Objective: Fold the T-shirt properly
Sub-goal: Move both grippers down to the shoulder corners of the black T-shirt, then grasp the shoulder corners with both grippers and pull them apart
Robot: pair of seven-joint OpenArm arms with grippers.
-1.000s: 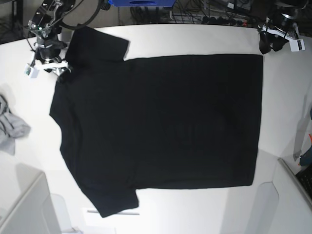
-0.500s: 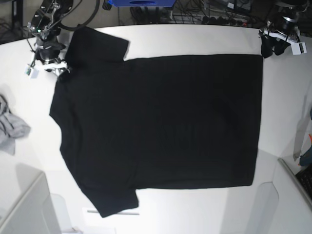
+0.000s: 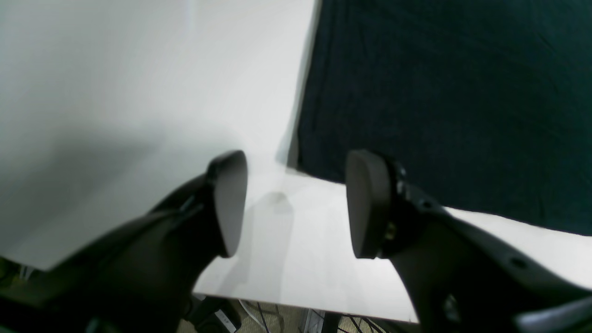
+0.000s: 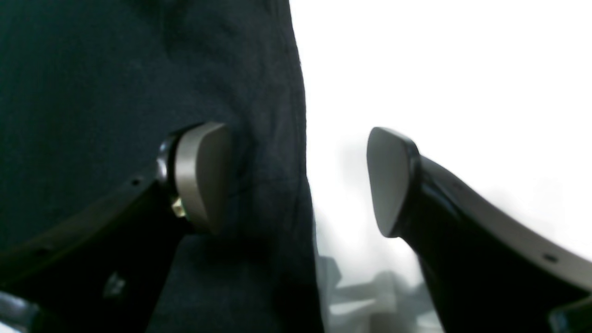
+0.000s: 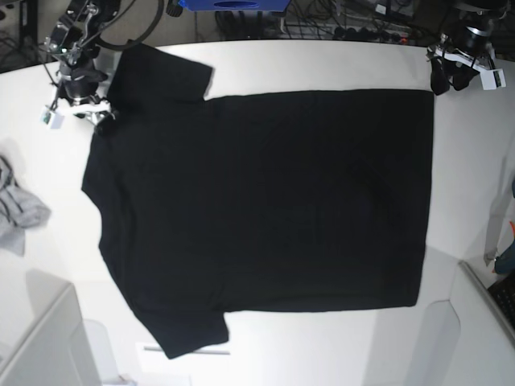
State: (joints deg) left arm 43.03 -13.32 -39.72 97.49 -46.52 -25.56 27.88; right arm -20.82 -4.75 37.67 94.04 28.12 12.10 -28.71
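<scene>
Surface: white table (image 5: 322, 64) fills the base view, with cables and gear along its far edge.
Base view, shirt: black T-shirt (image 5: 265, 209) lies spread flat across the middle of the table, plain side up, no print showing, sleeves toward the left, straight hem toward the right.
Base view, other cloth: small grey cloth (image 5: 18, 211) sits bunched at the left edge, apart from the shirt.
Base view, arms: right gripper (image 5: 80, 100) is at the far left, by the far sleeve and shoulder; left gripper (image 5: 451, 76) is at the far right, just beside the far hem corner.
Left wrist view: left gripper (image 3: 296, 203) has its jaws partly apart over bare table, holding nothing; the shirt's corner (image 3: 444, 106) lies just past the fingertips.
Right wrist view: right gripper (image 4: 296, 180) is spread wide and grips nothing; one pad (image 4: 201, 175) is over the dark fabric (image 4: 138, 92), the other over white table, straddling the shirt's edge. Whether the pad touches the cloth cannot be told.
Risk, left side: jaws closing where they are would likely catch only air and miss the corner.
Risk, right side: a shallow pinch on the edge could slip or lift one layer, dragging the shirt crooked and spoiling the fold.
</scene>
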